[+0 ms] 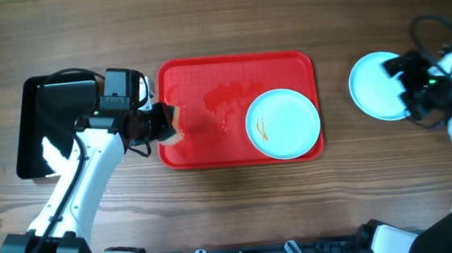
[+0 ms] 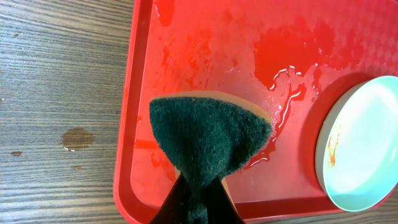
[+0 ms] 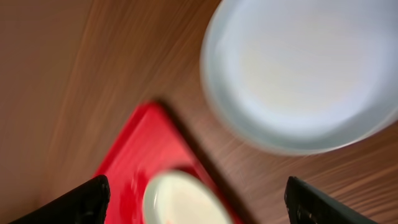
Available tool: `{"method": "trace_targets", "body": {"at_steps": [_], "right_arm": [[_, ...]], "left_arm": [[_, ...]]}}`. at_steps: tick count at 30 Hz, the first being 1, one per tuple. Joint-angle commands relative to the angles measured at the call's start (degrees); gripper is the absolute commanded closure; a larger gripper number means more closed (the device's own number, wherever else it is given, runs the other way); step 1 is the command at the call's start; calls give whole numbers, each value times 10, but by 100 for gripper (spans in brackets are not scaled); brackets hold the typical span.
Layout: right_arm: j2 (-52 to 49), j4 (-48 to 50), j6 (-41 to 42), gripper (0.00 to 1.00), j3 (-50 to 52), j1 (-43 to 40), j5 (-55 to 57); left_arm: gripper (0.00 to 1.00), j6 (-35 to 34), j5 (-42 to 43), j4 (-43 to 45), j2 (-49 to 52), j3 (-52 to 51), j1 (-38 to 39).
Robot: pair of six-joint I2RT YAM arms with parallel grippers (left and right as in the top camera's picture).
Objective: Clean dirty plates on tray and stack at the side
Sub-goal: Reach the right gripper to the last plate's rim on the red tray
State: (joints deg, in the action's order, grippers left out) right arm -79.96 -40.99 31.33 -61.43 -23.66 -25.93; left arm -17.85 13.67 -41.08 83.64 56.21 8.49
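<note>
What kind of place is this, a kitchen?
Probably a robot practice table, not a real kitchen: two robot arms work at a wooden table with a wet red tray, a smeared plate and a green sponge. No sink shows.

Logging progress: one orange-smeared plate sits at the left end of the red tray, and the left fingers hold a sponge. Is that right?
No. The overhead view shows the smeared plate at the right end of the tray, not its left. The rest holds: the left fingers grip the sponge.
</note>
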Motion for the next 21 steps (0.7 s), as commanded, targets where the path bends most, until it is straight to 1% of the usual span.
{"method": "trace_targets", "body": {"at_steps": [1, 4, 7, 10, 12, 14, 17, 20, 21], "right_arm": [[-5, 9, -50, 9, 13, 78, 6], [-11, 28, -95, 11, 34, 160, 76], [-28, 36, -103, 13, 37, 230, 148], [-56, 50, -104, 13, 37, 282, 221], [-80, 57, -108, 13, 37, 300, 252], [-109, 67, -135, 13, 37, 309, 257], [-153, 75, -165, 18, 37, 311, 257], [-183, 80, -210, 29, 37, 311, 257], [-186, 81, -217, 30, 37, 311, 257]], "left_arm": [[96, 9, 24, 2, 5, -1, -3], [96, 9, 24, 2, 5, -1, -3], [96, 9, 24, 1, 5, -1, -3], [96, 9, 24, 1, 5, -1, -3], [96, 9, 24, -1, 5, -1, -3], [96, 9, 24, -3, 5, -1, -3], [96, 10, 24, -3, 5, -1, -3], [96, 10, 24, -3, 5, -1, -3], [96, 10, 24, -3, 5, -1, -3]]}}
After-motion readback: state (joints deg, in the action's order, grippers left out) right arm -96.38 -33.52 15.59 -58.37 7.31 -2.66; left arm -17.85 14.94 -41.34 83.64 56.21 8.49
